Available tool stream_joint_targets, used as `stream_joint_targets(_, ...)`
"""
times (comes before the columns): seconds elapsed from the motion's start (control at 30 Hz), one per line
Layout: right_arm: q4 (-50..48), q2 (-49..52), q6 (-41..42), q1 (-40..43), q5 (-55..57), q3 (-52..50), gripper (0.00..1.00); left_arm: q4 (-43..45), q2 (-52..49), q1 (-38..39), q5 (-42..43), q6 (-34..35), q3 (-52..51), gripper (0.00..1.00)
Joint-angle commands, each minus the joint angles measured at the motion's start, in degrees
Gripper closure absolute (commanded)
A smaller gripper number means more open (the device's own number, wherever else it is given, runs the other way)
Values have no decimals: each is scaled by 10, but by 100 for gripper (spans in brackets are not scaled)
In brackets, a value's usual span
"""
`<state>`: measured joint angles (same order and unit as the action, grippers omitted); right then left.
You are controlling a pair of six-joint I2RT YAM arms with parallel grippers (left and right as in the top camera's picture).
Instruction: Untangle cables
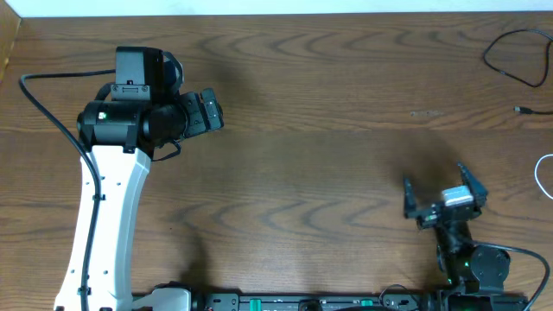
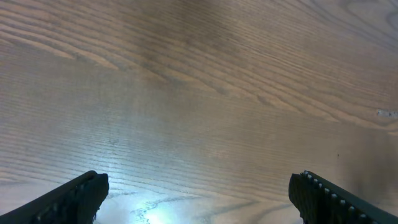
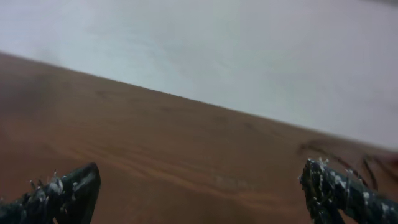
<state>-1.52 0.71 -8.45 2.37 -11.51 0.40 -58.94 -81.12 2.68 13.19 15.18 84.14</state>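
Left tool (image 1: 210, 111) and right tool (image 1: 436, 188): each spread wide, holding nothing, poised above bench (image 1: 328, 104), seemingly ready for a reach; black cable (image 1: 486, 59) and white cable (image 1: 537, 175): lying apart at bench's far right edge, nearer right tool.

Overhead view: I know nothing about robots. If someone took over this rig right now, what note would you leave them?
Left gripper: open, empty, above the bare brown wooden table.
Right gripper: open, empty.
Thin black cable: looped near the far right corner.
Thin white cable: curves at the right edge, partly out of view.
Done: the two look apart here.
Left: check what lies beyond the frame.
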Motion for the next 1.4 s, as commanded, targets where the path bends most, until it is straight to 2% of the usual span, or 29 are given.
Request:
stream_joint_targets(0.0, 12, -4, 67, -2, 78, -1, 1, -2, -1, 0, -4, -1, 5, 2)
stream_joint_targets(0.1, 59, -4, 67, -2, 81, -1, 1, -2, -1, 0, -4, -1, 5, 2)
stream_joint_targets(1.03, 57, -4, 67, -2, 90, -1, 1, -7, -1, 0, -4, -1, 5, 2)
stream_joint_targets(1.2, 57, -4, 67, -2, 90, -1, 1, -17, 2, 0, -36, -1, 5, 2)
stream_joint_targets(1.37, 56, -4, 67, -2, 90, -1, 1, 29, 53, 0, -35, -27, 3, 2)
